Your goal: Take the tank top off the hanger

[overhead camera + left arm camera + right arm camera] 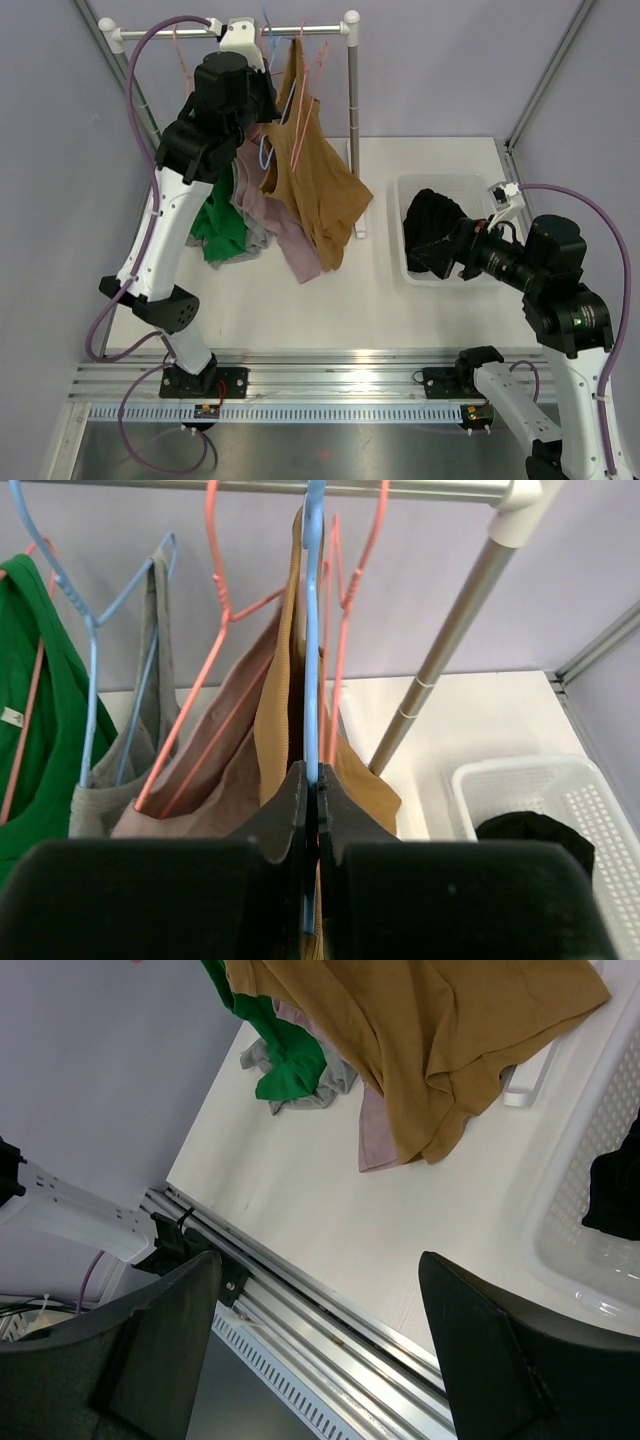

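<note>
- The brown tank top (275, 710) hangs long-way down from the rail (400, 488). Its straps are at the top and its wide bottom is low, close to the counter (330, 1210).
- From the left end effector (312, 790) the tank top is seen edge-on, just past the tips and a bit to their left.
- The left end effector is shut tight on the blue hanger (313, 630). The thin wire stands straight up between the two tips and hooks over the rail above.
- The right end effector (320, 1260) has its two fingers wide apart and holds nothing. The tank top's bottom hangs ahead of it, well apart.
- The low part of the blue hanger is hidden behind the left end effector, and I cannot tell how the straps sit on it.
- A pink top (220, 750) and a green top (40, 680) hang close on the left of the left end effector, so that side is tight.
- On its right, a pole (450, 630) stands near, then there is a white basket (560, 790) with a black cloth (530, 830) inside.
- Bare counter lies ahead of the right end effector.
</note>
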You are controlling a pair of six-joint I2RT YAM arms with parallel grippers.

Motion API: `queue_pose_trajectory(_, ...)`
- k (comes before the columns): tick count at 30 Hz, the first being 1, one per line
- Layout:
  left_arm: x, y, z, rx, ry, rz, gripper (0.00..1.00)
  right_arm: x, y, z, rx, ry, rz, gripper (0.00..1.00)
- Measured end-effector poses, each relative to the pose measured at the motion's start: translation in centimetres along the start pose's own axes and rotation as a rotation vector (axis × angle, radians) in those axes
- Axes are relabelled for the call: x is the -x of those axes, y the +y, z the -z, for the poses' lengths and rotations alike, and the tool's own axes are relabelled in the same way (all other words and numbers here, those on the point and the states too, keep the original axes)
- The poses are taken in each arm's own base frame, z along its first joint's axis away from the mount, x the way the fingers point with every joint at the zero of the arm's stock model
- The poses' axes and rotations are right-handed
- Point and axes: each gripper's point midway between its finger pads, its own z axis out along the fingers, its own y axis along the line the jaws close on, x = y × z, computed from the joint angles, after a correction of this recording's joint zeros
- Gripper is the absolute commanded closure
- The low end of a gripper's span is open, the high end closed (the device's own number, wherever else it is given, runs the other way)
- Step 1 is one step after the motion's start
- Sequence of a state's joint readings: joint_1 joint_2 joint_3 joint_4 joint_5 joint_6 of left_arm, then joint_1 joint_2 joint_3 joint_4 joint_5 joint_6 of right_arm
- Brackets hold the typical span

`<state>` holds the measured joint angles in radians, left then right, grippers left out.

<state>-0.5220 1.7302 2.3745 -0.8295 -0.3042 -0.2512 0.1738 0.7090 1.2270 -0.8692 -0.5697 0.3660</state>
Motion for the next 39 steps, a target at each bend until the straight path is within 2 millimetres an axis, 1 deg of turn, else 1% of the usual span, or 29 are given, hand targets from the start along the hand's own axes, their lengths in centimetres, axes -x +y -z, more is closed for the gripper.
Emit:
queue_pose_trajectory(2, -0.1, -0.2, 0.6, -0.001, 0.006, 0.001, 1.00, 0.2, 0.2, 0.2, 0.003, -0.007, 0.006, 0.13)
queue_pose_trajectory(5, -0.1, 0.3, 2.1, 0.007, 0.020, 0.005, 1.00, 0.6, 0.6, 0.4, 0.007, -0.018, 0.017, 0.12)
queue_pose_trajectory(7, -0.2, 0.8, 3.6, 0.007, 0.023, 0.010, 1.00, 0.9, 0.8, 0.6, 0.009, -0.026, 0.025, 0.11)
queue_pose_trajectory(10, -0.5, 1.7, 6.7, -0.001, 0.025, 0.021, 1.00, 1.5, 1.1, 0.8, 0.015, -0.037, 0.036, 0.09)
queue_pose_trajectory(13, -0.5, 2.8, 10.9, -0.021, 0.000, 0.045, 1.00, 2.2, 1.3, 0.5, 0.019, -0.045, 0.043, 0.04)
queue_pose_trajectory(15, -0.1, 3.4, 14.0, -0.049, -0.047, 0.074, 1.00, 2.6, 1.2, 0.1, 0.020, -0.045, 0.044, 0.01)
queue_pose_trajectory(16, -0.1, 3.7, 15.2, -0.062, -0.058, 0.083, 1.00, 2.7, 1.1, -0.1, 0.019, -0.044, 0.044, 0.01)
queue_pose_trajectory(18, 0.4, 4.1, 18.5, -0.105, -0.100, 0.107, 1.00, 3.0, 0.9, -0.6, 0.019, -0.039, 0.042, 0.01)
queue_pose_trajectory(21, 1.2, 4.1, 22.8, -0.187, -0.160, 0.140, 1.00, 3.3, 0.9, -1.5, 0.039, -0.021, 0.036, 0.01)
queue_pose_trajectory(23, 0.7, 4.1, 25.0, -0.240, -0.178, 0.148, 1.00, 3.6, 1.2, -2.0, 0.067, -0.014, 0.033, 0.01)
queue_pose_trajectory(25, -0.8, 4.1, 26.8, -0.294, -0.172, 0.147, 1.00, 4.0, 2.0, -2.6, 0.126, -0.007, 0.031, 0.01)
queue_pose_trajectory(28, -4.4, 3.6, 28.4, -0.385, -0.112, 0.135, 1.00, 4.7, 3.4, -3.5, 0.228, 0.014, 0.002, 0.01)
queue_pose_trajectory(31, -9.3, 2.9, 28.7, -0.467, -0.009, 0.134, 1.00, 5.3, 4.5, -4.5, 0.304, 0.026, -0.014, 0.01)
queue_pose_trajectory(32, -11.2, 2.7, 28.6, -0.487, 0.031, 0.136, 1.00, 5.1, 4.8, -5.1, 0.321, 0.039, -0.018, 0.00)
queue_pose_trajectory(33, -13.0, 2.6, 28.6, -0.505, 0.071, 0.143, 1.00, 4.7, 5.2, -5.8, 0.334, 0.059, -0.020, 0.01)
queue_pose_trajectory(35, -15.5, 2.3, 28.6, -0.540, 0.121, 0.164, 1.00, 2.9, 6.6, -7.2, 0.354, 0.110, -0.009, 0.01)
queue_pose_trajectory(36, -16.9, 2.1, 28.7, -0.556, 0.152, 0.182, 1.00, 1.9, 7.5, -7.7, 0.365, 0.135, -0.002, 0.03)
queue_pose_trajectory(37, -18.0, 1.9, 28.7, -0.575, 0.174, 0.201, 1.00, 1.0, 8.2, -8.3, 0.369, 0.147, 0.010, 0.10)
queue_pose_trajectory(39, -19.7, 1.4, 28.6, -0.607, 0.210, 0.242, 1.00, -0.6, 8.7, -9.5, 0.354, 0.153, 0.019, 0.14)
